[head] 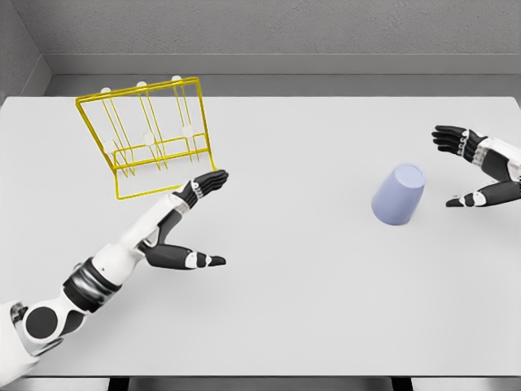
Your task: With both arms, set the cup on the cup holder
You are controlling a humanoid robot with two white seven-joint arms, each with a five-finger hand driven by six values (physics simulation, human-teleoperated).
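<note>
At the far left the robot's left arm comes up from the lower corner and stretches diagonally across the pale table [285,326]. Its left hand [183,224] is open and holds nothing — the fingers [210,182] run out straight toward the upper right, and the thumb [199,260] juts out lower down, well apart from them. The fingertips lie just beside the lower right corner of the yellow wire cup holder [151,134]; whether they touch it I cannot tell.

The holder stands at the back left of the table, a frame of thin yellow wire tilted back a little, with upright prongs tipped in white.

Across a wide bare stretch of table, on the right side, sits the cup [399,194] — pale lavender-blue, mouth down, leaning slightly, its flat base facing up. It is well apart from the holder.

Just beyond it, at the right edge, the right hand [480,169] comes in with its fingers spread and relaxed, grasping nothing. The upper fingers reach left above the cup's level and the thumb points left lower down, near the cup but not touching it.
</note>
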